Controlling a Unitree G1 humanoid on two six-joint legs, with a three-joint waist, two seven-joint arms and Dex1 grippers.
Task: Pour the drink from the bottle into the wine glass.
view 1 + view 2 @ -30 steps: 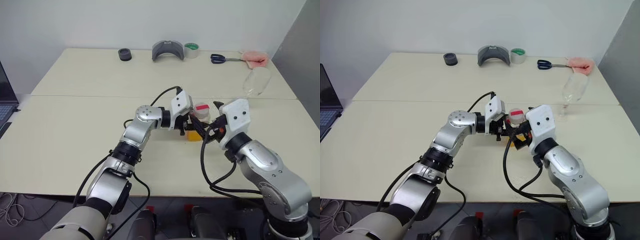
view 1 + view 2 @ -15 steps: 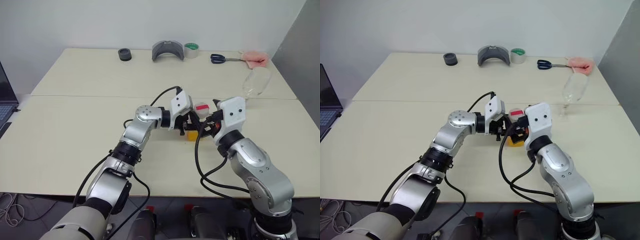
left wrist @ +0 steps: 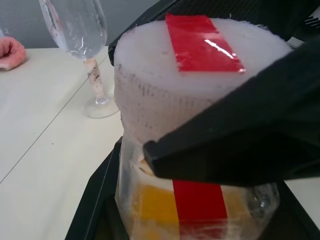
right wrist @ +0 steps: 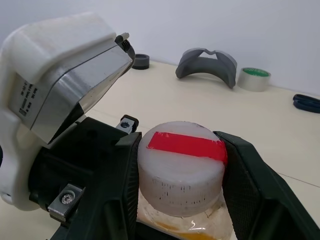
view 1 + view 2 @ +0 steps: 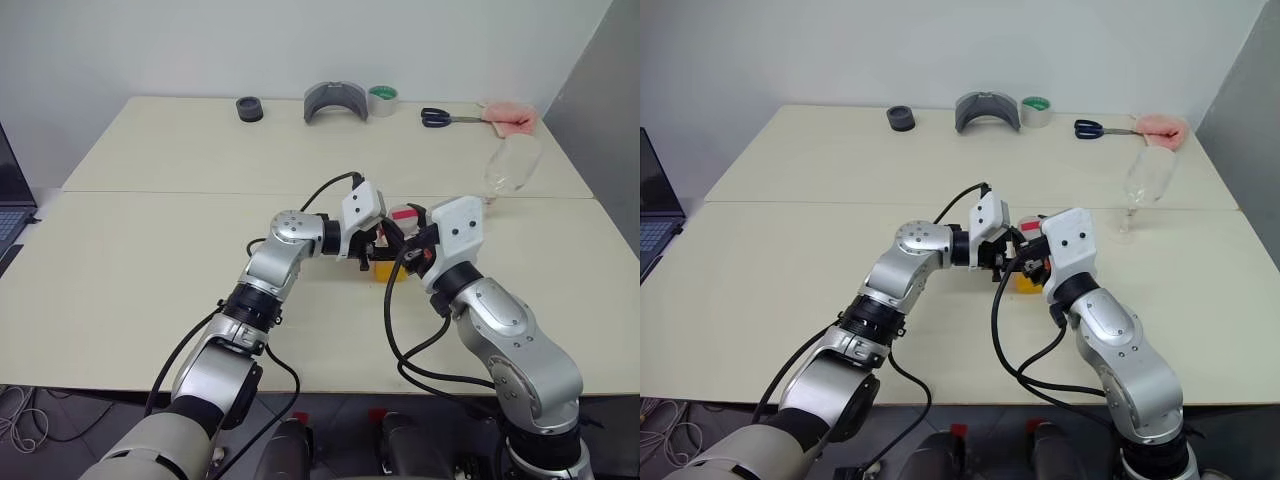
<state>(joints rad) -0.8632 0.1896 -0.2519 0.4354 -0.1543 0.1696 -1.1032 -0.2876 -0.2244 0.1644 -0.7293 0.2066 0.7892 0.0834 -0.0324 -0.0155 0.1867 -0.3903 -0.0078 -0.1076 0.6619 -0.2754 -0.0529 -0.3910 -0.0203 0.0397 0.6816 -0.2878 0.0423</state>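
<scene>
Right fingers (image 4: 125, 185) flank the bottle's white cap (image 4: 181, 172), closed against both its sides; left fingers (image 3: 235, 135) pinch the bottle (image 3: 195, 205) below. Square both pads before twisting.

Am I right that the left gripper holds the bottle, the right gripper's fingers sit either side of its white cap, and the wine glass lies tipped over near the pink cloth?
Not quite. The wine glass stands upright on its foot, as the left wrist view shows. The rest holds: the left gripper holds the bottle, and the right gripper brackets its white cap.
</scene>
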